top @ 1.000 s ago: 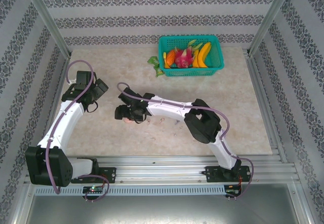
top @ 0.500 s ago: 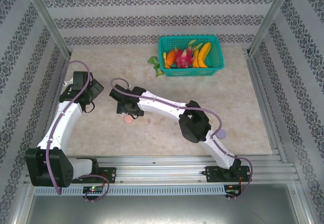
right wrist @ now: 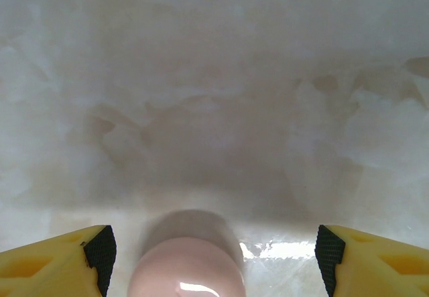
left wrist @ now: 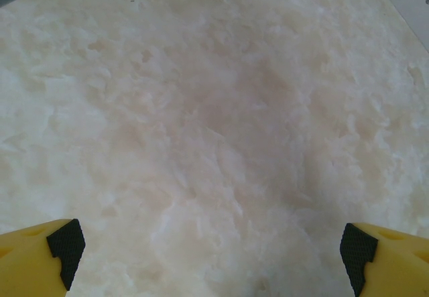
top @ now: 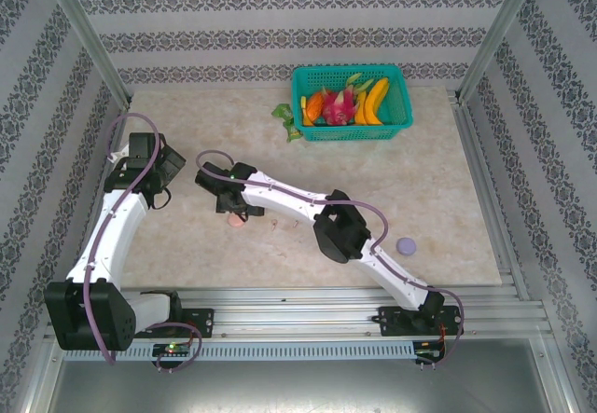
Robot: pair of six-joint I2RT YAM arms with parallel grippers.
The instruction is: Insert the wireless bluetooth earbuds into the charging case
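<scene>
A round pale pink charging case (top: 237, 220) lies on the marble table left of centre. My right gripper (top: 241, 210) hangs over it, open. In the right wrist view the glossy pink case (right wrist: 186, 270) sits low between the two black pads (right wrist: 102, 251), nearer the left one, and neither touches it. A round purple case (top: 406, 244) lies near the right arm's lower link. A tiny pale speck (top: 276, 227) beside the arm may be one of the earbuds; it is too small to tell. My left gripper (top: 166, 172) is open over bare table (left wrist: 211, 243).
A green basket (top: 297, 96) of toy fruit stands at the back, with a green packet (top: 284, 115) by its left side. Metal rails edge the table left, right and front. The right arm stretches across the table's middle.
The right arm swung left and turned its gripper, uncovering the purple case and more of the pink case. The left gripper drew back slightly to the left.
</scene>
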